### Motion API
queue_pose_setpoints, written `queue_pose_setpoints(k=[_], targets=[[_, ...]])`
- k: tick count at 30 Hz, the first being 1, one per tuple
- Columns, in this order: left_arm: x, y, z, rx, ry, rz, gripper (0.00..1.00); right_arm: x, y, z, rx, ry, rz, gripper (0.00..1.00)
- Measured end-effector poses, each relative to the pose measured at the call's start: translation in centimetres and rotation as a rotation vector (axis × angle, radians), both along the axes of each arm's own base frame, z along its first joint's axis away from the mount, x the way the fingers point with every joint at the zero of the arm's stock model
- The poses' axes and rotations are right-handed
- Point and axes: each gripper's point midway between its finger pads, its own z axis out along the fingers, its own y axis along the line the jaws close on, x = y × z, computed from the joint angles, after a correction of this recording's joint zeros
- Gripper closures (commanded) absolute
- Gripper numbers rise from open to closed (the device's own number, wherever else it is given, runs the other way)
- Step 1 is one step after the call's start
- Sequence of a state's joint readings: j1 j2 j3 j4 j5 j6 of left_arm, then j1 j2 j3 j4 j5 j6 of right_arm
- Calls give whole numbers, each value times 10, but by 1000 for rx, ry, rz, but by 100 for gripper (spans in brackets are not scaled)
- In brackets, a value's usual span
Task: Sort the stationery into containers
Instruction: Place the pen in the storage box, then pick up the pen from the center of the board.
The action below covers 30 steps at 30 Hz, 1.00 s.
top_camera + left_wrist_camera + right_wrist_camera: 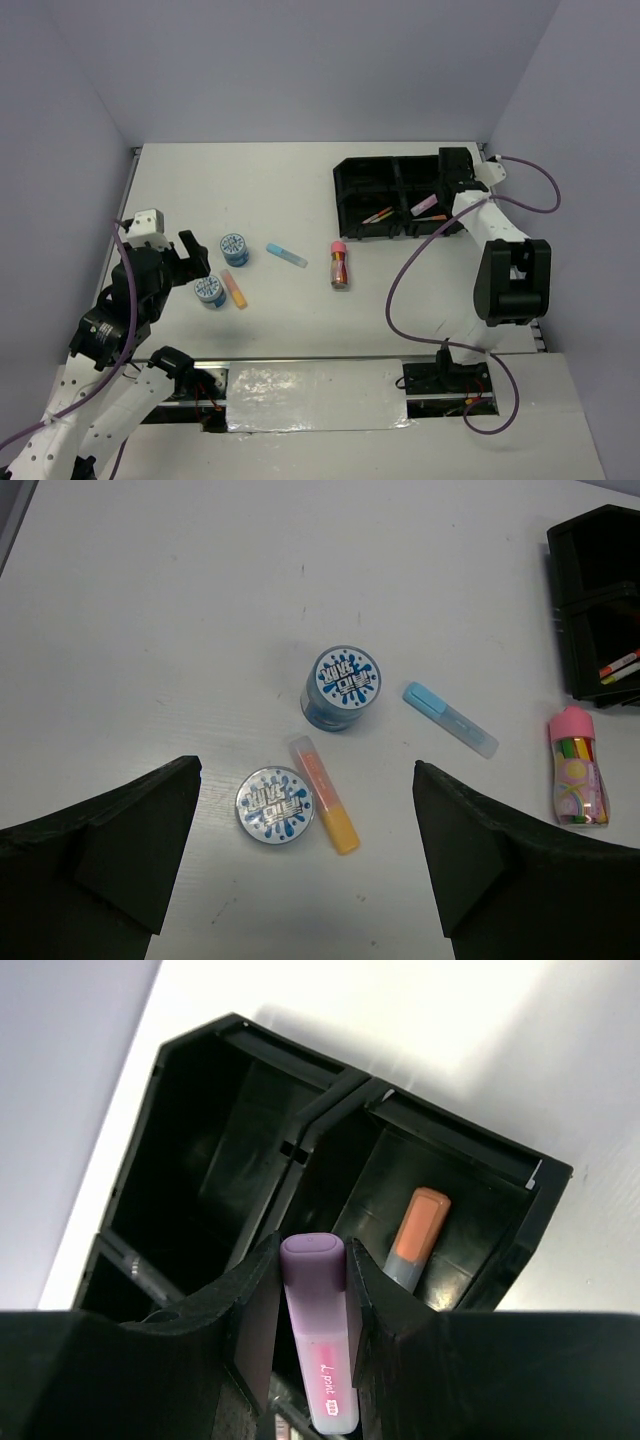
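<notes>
The right end effector (312,1255) is pinching a purple marker (320,1345) between its two fingers. The marker's rounded end sticks out past the fingertips. It hangs over the black four-compartment tray (352,178), which sits far right on the worktop (300,180). From above, the marker shows as a pale pink streak over the near-right compartment. In the right wrist view an orange marker (418,1235) leans inside one compartment, just right of the held marker's tip. The compartment to the left of the divider looks dark and bare there. Two thin pens (378,215) lie in the near-left compartment.

The left end effector (305,768) is spread wide, with nothing between its fingers, and hovers over the left part of the worktop. In its wrist view a blue-white lidded jar (275,805) lies below the gap, nearer the left finger. A second orange marker (325,793) lies just beside that jar on its right, apparently touching it. The other lidded jar (340,685) sits farther out, beyond the fingertips. A blue marker (450,718) lies to that jar's right, apart from it. The pink-capped tube of coloured sticks (577,768) lies further right again, near the tray's near-left corner. From above, the left end effector is just left of the two jars.
</notes>
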State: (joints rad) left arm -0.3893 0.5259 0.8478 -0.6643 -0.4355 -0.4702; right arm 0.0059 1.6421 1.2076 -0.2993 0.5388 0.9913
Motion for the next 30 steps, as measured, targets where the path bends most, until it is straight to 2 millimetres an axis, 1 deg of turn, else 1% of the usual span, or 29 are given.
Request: queue_pose_setpoints(k=[2, 4, 5, 8, 9, 11, 12, 16, 18, 20, 21, 22, 23, 25, 26, 27, 30], targets=[[0, 0, 0, -1, 0, -3, 1, 2, 0, -6, -5, 16, 9, 91], [0, -1, 0, -1, 1, -4, 1, 5, 1, -8, -9, 21, 17, 74], [0, -1, 0, -1, 2, -5, 1, 8, 1, -7, -11, 19, 21, 56], [0, -2, -1, -2, 3, -8, 1, 11, 2, -6, -12, 12, 34, 24], [0, -2, -1, -2, 4, -10, 1, 11, 3, -6, -12, 11, 39, 20], [0, -3, -1, -4, 4, -13, 1, 12, 5, -6, -12, 16, 55, 16], [0, -3, -1, -4, 4, -14, 1, 12, 6, -6, -11, 17, 62, 8], [1, -3, 0, -4, 3, -14, 1, 15, 13, -2, -13, 19, 117, 7], [1, -3, -1, -3, 4, -15, 1, 18, 20, 6, -23, 13, 163, 6], [2, -3, -1, -3, 4, -14, 1, 23, 34, 19, -37, -11, 247, 7], [2, -3, -1, -3, 4, -14, 1, 28, 51, 29, -38, -41, 331, 6], [1, -3, -1, -4, 4, -13, 1, 31, 68, 37, -41, -70, 414, 4], [1, -3, -1, -4, 4, -13, 1, 35, 91, 48, -51, -109, 521, 1], [2, -2, 0, -2, 2, -6, 1, 33, 153, 68, -81, -177, 797, 0], [2, -1, 0, -1, 1, 0, 1, 27, 188, 76, -105, -200, 935, 0], [2, 1, 0, 0, -1, 11, 1, 19, 217, 82, -134, -210, 1046, 0], [1, 8, 0, 11, -1, 49, 1, -16, 319, 100, -250, -263, 1412, 1]])
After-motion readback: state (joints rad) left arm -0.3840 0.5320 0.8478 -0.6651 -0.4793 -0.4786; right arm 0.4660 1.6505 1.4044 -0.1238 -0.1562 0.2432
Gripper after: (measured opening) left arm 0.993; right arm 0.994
